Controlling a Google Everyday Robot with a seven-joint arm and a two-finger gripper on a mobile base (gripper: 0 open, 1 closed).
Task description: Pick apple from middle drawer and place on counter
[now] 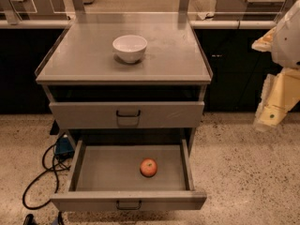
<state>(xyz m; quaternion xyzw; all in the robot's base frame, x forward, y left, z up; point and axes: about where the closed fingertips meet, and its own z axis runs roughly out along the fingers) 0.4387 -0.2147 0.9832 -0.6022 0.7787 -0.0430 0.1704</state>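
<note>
The middle drawer [108, 172] of a grey metal cabinet stands open over a speckled floor [243, 172], its flat front and small dark loop handle [129, 204] nearest the camera. The apple [148, 168], red-orange with a yellowish patch, sits alone on the tray's bare floor at about 3 o'clock from the tray's middle, touching neither side wall. Black cables [40, 177] trail across the floor at the cabinet's 9 o'clock side. Above the open tray is a shut drawer front [164, 115], then the counter surface [178, 55], where a white bowl [130, 47] rests near the middle.

At the frame's 3 o'clock edge the robot's cream-coloured claw [271, 112] hangs beside the cabinet, well apart from it and level with the shut drawer. The claw is wide open. The apple lies at roughly 8 o'clock from the claw, lower and well to its side. The reach likely has to cross the drawer's near side wall and descend into the tray. Being round, the fruit offers no preferred grasp axis.
</note>
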